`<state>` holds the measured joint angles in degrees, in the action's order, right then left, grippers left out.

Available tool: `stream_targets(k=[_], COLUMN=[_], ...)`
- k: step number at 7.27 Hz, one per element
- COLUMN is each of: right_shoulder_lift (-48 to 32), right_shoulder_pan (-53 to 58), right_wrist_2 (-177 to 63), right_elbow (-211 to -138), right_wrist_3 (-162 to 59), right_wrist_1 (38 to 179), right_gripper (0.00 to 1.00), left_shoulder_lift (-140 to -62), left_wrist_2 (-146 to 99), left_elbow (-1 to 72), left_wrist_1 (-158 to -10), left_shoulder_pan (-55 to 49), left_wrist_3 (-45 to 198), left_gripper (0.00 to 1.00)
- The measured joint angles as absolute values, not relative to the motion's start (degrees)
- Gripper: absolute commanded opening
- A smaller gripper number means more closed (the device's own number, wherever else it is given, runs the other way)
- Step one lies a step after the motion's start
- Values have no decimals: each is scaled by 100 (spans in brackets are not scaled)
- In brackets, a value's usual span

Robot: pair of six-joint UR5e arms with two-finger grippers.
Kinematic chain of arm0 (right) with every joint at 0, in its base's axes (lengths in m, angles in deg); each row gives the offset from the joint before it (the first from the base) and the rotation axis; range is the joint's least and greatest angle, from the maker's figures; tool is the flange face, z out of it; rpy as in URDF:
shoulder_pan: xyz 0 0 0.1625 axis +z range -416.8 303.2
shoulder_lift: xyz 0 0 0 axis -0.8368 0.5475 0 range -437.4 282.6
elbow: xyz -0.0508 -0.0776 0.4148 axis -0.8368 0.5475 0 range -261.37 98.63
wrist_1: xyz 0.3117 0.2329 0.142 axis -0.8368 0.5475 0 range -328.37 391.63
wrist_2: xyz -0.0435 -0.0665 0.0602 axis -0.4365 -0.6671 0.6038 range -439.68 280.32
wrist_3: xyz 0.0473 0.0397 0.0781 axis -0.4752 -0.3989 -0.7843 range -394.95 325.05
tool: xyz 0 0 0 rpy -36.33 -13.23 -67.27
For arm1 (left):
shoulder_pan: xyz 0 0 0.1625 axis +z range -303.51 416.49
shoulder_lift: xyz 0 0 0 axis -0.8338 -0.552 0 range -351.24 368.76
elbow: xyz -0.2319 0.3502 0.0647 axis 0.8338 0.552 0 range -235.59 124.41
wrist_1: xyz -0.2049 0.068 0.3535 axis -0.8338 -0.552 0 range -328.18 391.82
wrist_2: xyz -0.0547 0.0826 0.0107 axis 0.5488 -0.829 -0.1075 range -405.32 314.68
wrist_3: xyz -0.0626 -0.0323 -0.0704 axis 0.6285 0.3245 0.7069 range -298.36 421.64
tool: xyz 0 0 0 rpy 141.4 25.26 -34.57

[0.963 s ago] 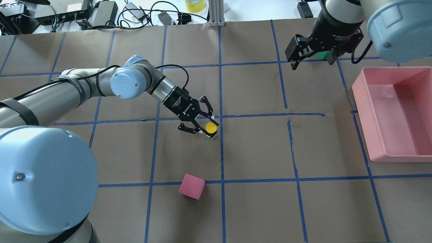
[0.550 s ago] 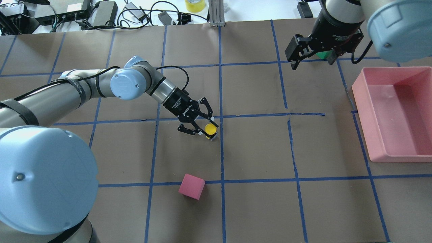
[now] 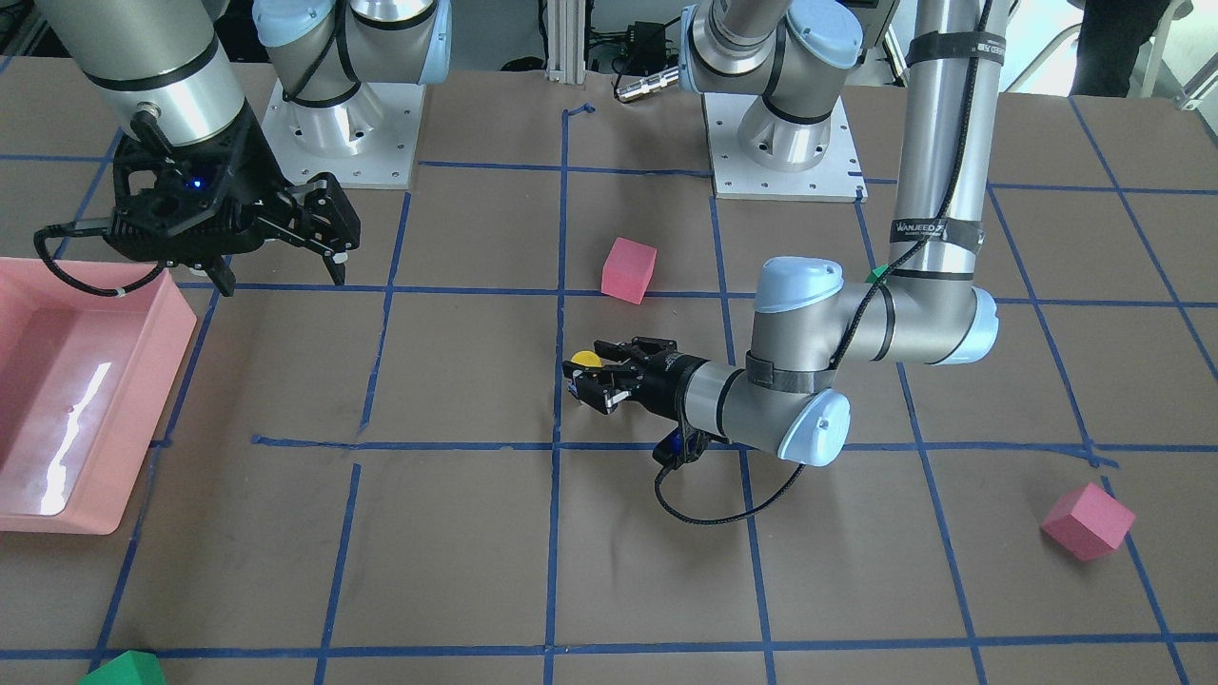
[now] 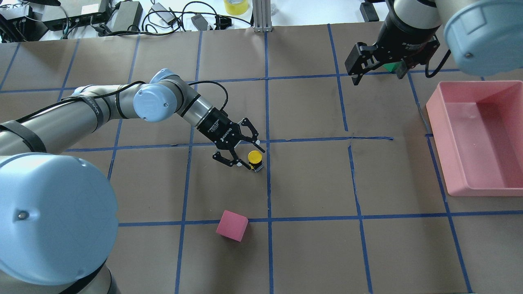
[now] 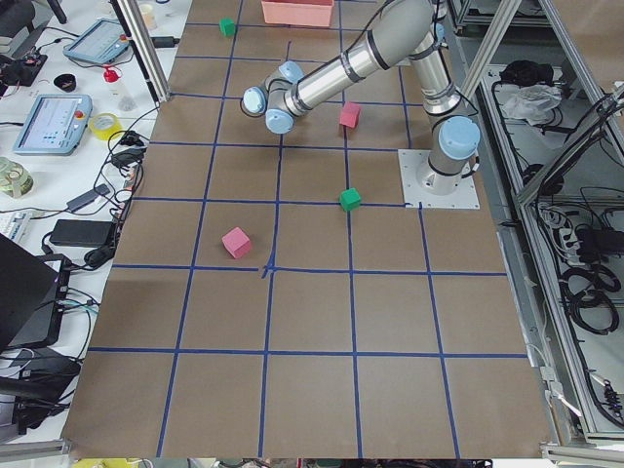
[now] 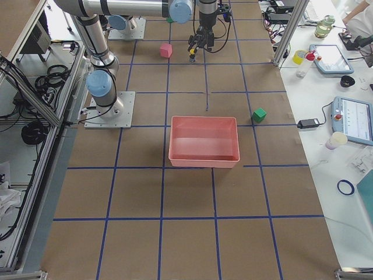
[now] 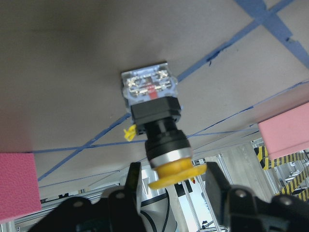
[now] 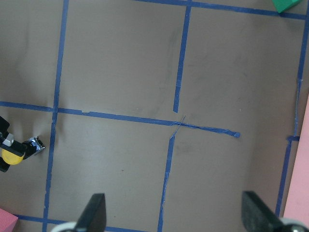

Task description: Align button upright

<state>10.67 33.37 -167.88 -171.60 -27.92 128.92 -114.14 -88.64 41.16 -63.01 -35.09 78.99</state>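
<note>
The button (image 4: 255,156) has a yellow cap, a black collar and a grey-white base, and stands on its base on the brown table with the cap up. My left gripper (image 4: 250,157) lies low and level, open, one finger on each side of the cap. In the left wrist view the cap (image 7: 176,175) sits between the two fingertips (image 7: 131,182) with a gap on both sides. In the front view the button (image 3: 584,361) is at the left gripper's (image 3: 592,380) tips. My right gripper (image 4: 378,70) hangs open and empty at the far right, but at the far left in the front view (image 3: 278,259).
A pink tray (image 4: 434,107) lies at the right edge. A pink cube (image 4: 232,225) sits nearer the robot than the button. A green cube (image 4: 393,66) shows under the right gripper. Another pink cube (image 3: 1088,520) and a green cube (image 3: 124,669) lie on the operators' side.
My left gripper's jaws have spread a little wider and the hand has drawn back slightly from the button. The button stays in place. The right arm has hardly moved.
</note>
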Motion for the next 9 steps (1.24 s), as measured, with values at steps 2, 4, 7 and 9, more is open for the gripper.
stream_targets(k=[2,4,7,9], right_shoulder_lift=[1067,1067,1067,1067], right_shoulder_pan=[3335,3334,3331,3331], right_wrist_2=[-16786,-16787,-16790,-16788], right_elbow=[-17163,-17163,-17163,-17163], right_wrist_3=[-2792,-2792,-2784,-2762], right_wrist_1=[12892,12892,12892,12892], right_gripper=[100,100,100,100], left_shoulder_lift=[-11189,-10732,-10083,-9875], left_wrist_2=[-8930,-9562,-11593,-12680], left_elbow=[4077,4012,3767,3729], left_wrist_1=[-6297,-6170,-5518,-5045], left_shoulder_pan=[-3509,-3517,-3513,-3379], left_wrist_3=[8277,8627,8738,8554], left_gripper=[93,100,100,100])
